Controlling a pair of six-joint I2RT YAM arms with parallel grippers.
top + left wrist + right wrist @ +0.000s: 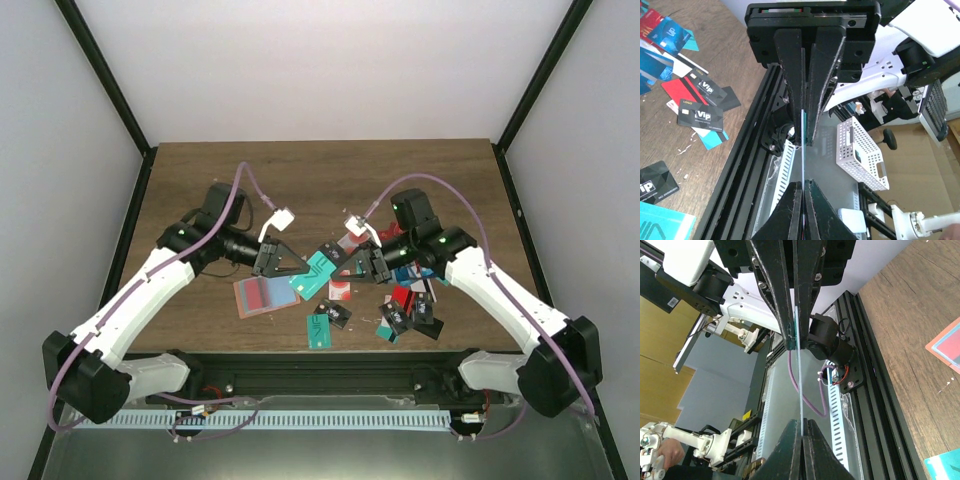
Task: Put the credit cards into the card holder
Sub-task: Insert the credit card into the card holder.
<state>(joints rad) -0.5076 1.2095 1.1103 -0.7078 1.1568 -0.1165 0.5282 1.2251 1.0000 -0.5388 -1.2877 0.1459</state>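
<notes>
One teal credit card hangs in the air above the table, caught between the two arms. In both wrist views it shows only as a thin edge running from one pair of fingers to the other. The left gripper is pressed together on one end of it, and the right gripper is pressed together on the opposite end. The two sets of tips face each other, with a short bare stretch of card between them.

The card holder lies open on the wooden table, below the left gripper and just to its near side. Its bluish pockets face up and nothing holds it. The other credit cards are scattered below and to the near side of the right gripper, some overlapping. Another teal card lies apart from them, near the front edge between the arms.

The chief risk, as I judge it, is the double grip. If either arm moves away while both are clamped, the card may bend, twist in the pads or be pulled out of one of them. It could then drop among the loose cards. One side should let go first. Afterwards, a single pinch on one end may let the card swing. The unheld holder could also slide on the wood when a card is pushed at a pocket.
</notes>
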